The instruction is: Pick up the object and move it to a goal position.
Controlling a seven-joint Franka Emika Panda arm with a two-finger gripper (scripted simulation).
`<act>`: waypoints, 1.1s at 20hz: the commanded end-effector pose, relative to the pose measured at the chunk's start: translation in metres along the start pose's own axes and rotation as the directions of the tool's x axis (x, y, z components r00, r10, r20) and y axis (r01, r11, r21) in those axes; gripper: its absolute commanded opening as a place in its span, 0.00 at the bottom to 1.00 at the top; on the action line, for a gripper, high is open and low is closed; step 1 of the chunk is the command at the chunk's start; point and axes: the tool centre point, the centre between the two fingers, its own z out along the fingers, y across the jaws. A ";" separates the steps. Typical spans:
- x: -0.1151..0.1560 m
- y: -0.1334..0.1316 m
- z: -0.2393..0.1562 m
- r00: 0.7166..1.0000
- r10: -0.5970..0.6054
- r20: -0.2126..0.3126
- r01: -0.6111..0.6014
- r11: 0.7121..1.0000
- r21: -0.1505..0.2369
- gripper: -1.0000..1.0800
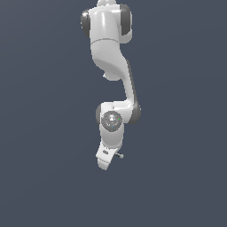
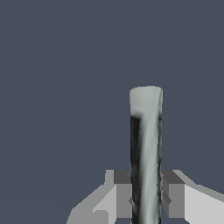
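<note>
In the wrist view a silver-grey rod (image 2: 146, 148) with a dark streak along one side stands between my two grey finger pads (image 2: 124, 199), which press on it from both sides. My gripper (image 2: 146, 201) is shut on the rod. In the exterior view the white gripper (image 1: 106, 160) hangs tilted under the arm, and a small bit of the rod (image 1: 120, 155) sticks out at its side toward the exterior view's right. The rod's black knob does not show clearly.
A plain dark blue-grey ground (image 1: 177, 177) fills both views. The white arm (image 1: 111, 44) rises above the gripper to the top of the exterior view. No goal marker shows.
</note>
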 end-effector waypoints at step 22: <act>-0.103 -0.048 -0.144 1.000 0.000 0.002 0.000 1.000 -0.002 0.00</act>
